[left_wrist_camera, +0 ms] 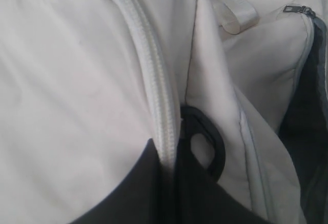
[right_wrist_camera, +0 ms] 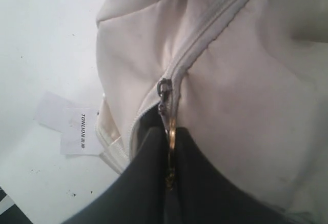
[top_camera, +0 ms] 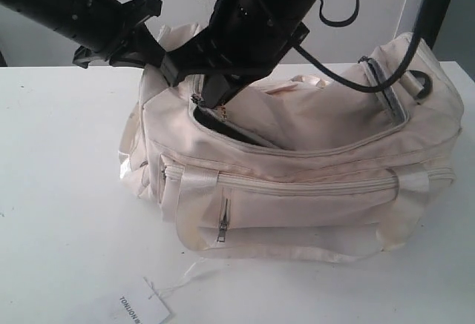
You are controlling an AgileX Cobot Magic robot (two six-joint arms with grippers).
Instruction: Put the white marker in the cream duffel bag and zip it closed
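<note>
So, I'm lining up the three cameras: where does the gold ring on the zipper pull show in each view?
Exterior view: the gold ring hangs under the right gripper, at the left end of the cream duffel bag's open top.
Left wrist view: not in it; only a black buckle ring shows.
Right wrist view: mid-picture, pinched between the gripper's dark fingers.
Shared landmark: the bag, a zip line in every view.

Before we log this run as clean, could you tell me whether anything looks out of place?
Two things: the cream duffel bag has its paper tag trailing on a string over the table, and the pocket at its right end in the exterior view appears to gape unzipped. No spill or damage shows.
</note>
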